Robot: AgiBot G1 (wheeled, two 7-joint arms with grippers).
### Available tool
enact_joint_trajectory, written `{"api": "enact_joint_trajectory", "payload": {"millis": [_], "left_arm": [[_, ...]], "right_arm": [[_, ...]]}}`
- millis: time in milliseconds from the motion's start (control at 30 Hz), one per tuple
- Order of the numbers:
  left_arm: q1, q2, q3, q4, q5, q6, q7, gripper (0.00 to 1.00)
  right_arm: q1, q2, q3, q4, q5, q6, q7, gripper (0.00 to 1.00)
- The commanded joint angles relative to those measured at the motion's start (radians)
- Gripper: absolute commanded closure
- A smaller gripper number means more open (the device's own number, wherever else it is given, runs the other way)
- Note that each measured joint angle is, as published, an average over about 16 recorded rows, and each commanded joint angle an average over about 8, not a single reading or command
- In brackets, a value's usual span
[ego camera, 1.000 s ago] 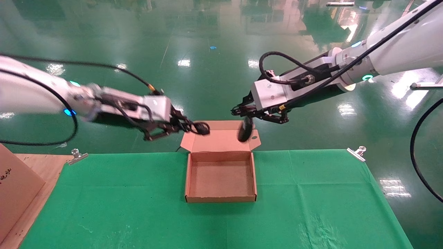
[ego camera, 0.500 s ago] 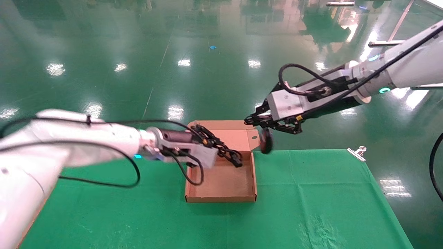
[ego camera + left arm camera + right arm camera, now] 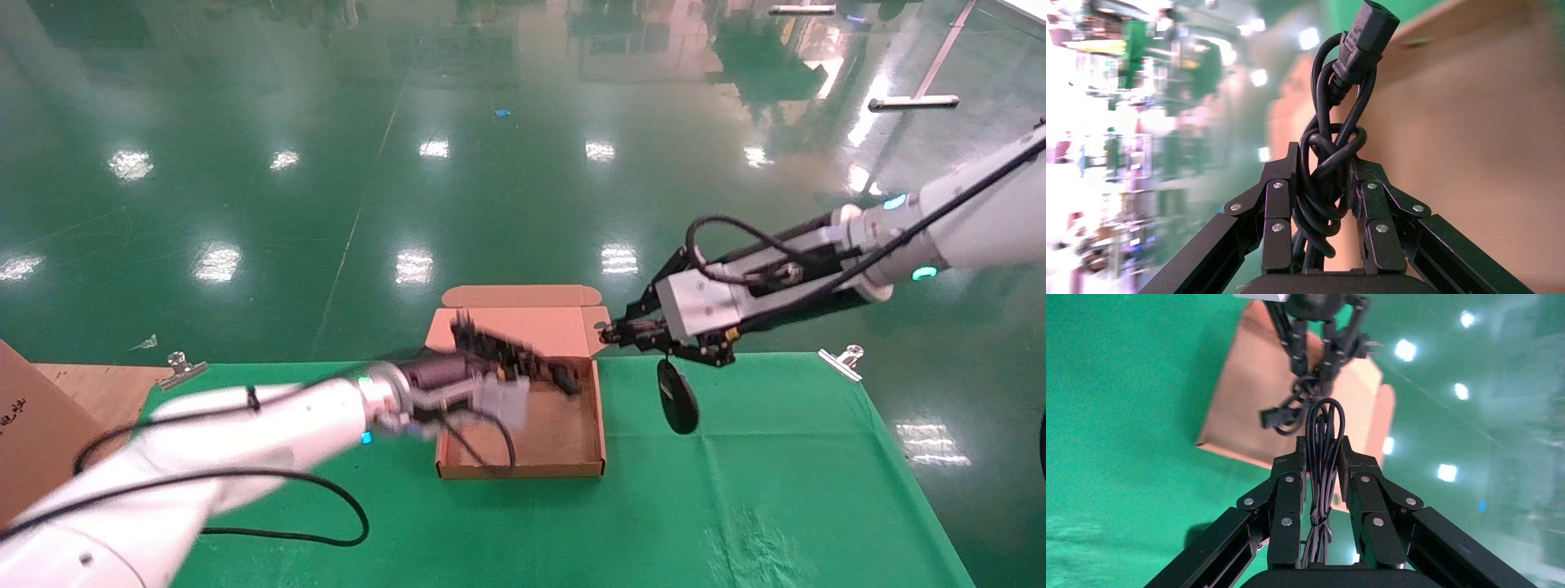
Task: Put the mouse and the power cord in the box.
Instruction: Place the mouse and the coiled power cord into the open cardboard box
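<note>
The box [image 3: 523, 469] lies open on the green cloth, lid folded back. My left gripper [image 3: 539, 371] hovers over its far half, shut on the power cord [image 3: 511, 355], a knotted black bundle. In the left wrist view the power cord [image 3: 1327, 177] fills the left gripper [image 3: 1324, 165] and its plug [image 3: 1367, 30] points at the box [image 3: 1474, 153]. My right gripper [image 3: 617, 335] is by the lid's right corner, shut on the mouse's thin cable [image 3: 1324, 447]. The mouse [image 3: 677, 398] dangles above the cloth, right of the box. The right gripper [image 3: 1324, 454] view hides part of the mouse.
A larger brown carton [image 3: 33, 433] stands at the left edge on a wooden board [image 3: 90, 392]. Metal clips [image 3: 181, 367] [image 3: 846, 359] pin the green cloth [image 3: 735, 490] at the back corners. Shiny green floor lies beyond the table.
My left arm has swung down and right, bringing the power cord from beside the lid to over the box. My right arm has moved right and lower, carrying the mouse off the lid to beside the box.
</note>
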State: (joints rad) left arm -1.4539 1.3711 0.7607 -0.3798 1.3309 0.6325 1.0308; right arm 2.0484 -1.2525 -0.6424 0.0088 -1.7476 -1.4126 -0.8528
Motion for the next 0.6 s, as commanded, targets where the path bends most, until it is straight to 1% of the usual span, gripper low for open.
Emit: {"api": "enact_joint_trajectory", "payload": {"millis": [33, 300, 367, 400, 433, 567, 600], "left_arm": [[0.019, -0.001, 0.025, -0.009, -0.022, -0.021, -0.003, 1.00], [0.044, -0.003, 0.119, -0.031, -0.088, -0.033, -0.063, 1.00], [0.044, -0.004, 0.137, -0.035, -0.112, -0.015, -0.085, 0.93], [0.042, -0.004, 0.145, -0.036, -0.123, -0.005, -0.094, 0.87], [0.040, -0.005, 0.154, -0.037, -0.133, 0.006, -0.102, 0.76], [0.028, -0.006, 0.183, -0.032, -0.167, 0.036, -0.121, 0.26], [0.025, -0.006, 0.189, -0.030, -0.173, 0.037, -0.121, 0.16]], "right_arm": [[-0.013, 0.003, 0.000, -0.005, -0.001, 0.001, -0.006, 1.00], [-0.040, 0.016, 0.000, -0.011, 0.000, 0.021, -0.019, 1.00], [-0.044, 0.019, 0.000, -0.012, -0.001, 0.024, -0.023, 1.00], [-0.046, 0.020, 0.000, -0.012, -0.001, 0.025, -0.024, 1.00], [-0.048, 0.021, -0.001, -0.012, -0.001, 0.025, -0.026, 1.00], [-0.056, 0.026, -0.001, -0.012, -0.002, 0.028, -0.032, 1.00], [-0.058, 0.027, -0.001, -0.012, -0.001, 0.028, -0.033, 1.00]]}}
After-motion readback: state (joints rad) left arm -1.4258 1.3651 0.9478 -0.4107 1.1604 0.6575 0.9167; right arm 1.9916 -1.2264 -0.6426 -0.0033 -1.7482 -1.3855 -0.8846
